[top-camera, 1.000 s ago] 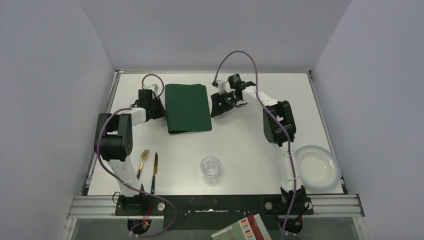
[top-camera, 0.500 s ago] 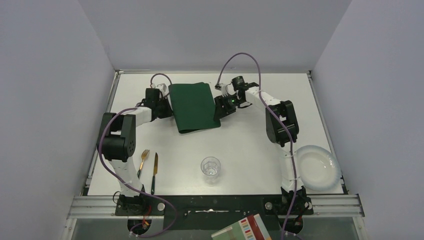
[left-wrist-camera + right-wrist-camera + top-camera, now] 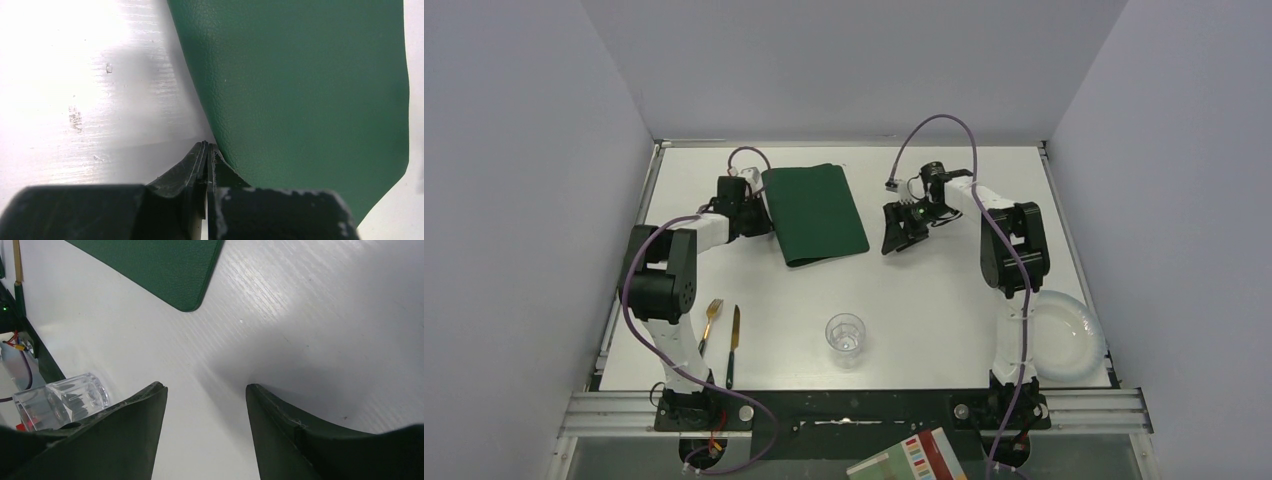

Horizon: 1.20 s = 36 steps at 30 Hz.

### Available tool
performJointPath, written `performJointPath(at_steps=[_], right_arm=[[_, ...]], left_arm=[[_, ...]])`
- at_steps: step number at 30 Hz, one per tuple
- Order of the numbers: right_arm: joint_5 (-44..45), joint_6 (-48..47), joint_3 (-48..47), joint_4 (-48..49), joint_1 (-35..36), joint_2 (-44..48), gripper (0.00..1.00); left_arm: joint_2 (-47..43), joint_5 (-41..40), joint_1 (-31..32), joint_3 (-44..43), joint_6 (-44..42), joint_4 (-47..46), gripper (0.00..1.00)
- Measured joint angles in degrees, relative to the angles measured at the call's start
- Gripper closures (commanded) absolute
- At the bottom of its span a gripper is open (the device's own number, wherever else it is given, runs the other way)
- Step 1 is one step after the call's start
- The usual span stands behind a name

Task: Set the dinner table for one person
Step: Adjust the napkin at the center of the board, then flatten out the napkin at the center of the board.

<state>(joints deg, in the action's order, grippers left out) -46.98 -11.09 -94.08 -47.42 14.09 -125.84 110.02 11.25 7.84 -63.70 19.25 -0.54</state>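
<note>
The placemat [image 3: 816, 212] is pressed at its left edge by the shut left jaws; the right jaws are open and empty; it should be pulled near slowly, stopped before the glass [image 3: 845, 335].

On the surface [image 3: 924, 290] I see the placemat [image 3: 814, 214] far centre, left end effector [image 3: 749, 206] at its left edge, right end effector [image 3: 902, 228] apart on its right. Nearer me: fork [image 3: 711, 322] left of knife [image 3: 734, 340], glass [image 3: 845, 338] centre, plate [image 3: 1059, 335] near the right corner.

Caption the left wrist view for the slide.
Left claw shut beside the green placemat's edge, white table beneath.
</note>
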Motion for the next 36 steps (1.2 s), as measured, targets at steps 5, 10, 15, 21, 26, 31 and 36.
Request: performJointPath(at_steps=[5,10,15,21,26,31,36], right_arm=[[0.0,0.3,-2.1,-1.2,1.1,-1.2,0.39],[-0.2,0.9,-4.2,-1.5,2.6,-2.6,0.39],[-0.5,1.3,-4.9,-1.8,2.8,-3.1,0.39],[-0.4,1.4,-4.9,-1.8,2.8,-3.1,0.39],[-0.4,1.5,-4.9,-1.7,2.8,-3.1,0.39],[-0.4,1.5,-4.8,-1.7,2.8,-3.1,0.39],[-0.4,1.7,-4.8,-1.7,2.8,-3.1,0.4]], left_arm=[[-0.7,-0.3,0.0,-1.0,-1.5,2.4,1.0],[-6.3,-1.0,-0.3,-1.4,-4.2,4.6,1.0],[-12.9,-1.3,-0.5,-2.6,-5.4,4.2,1.0],[-13.5,-0.4,-0.5,-3.8,-5.3,3.2,1.0],[-11.2,0.2,-0.5,-1.5,-5.1,2.4,1.0],[-9.1,0.9,-0.5,2.1,-5.1,1.5,1.0],[-8.7,1.3,-0.3,2.2,-5.1,0.4,1.0]])
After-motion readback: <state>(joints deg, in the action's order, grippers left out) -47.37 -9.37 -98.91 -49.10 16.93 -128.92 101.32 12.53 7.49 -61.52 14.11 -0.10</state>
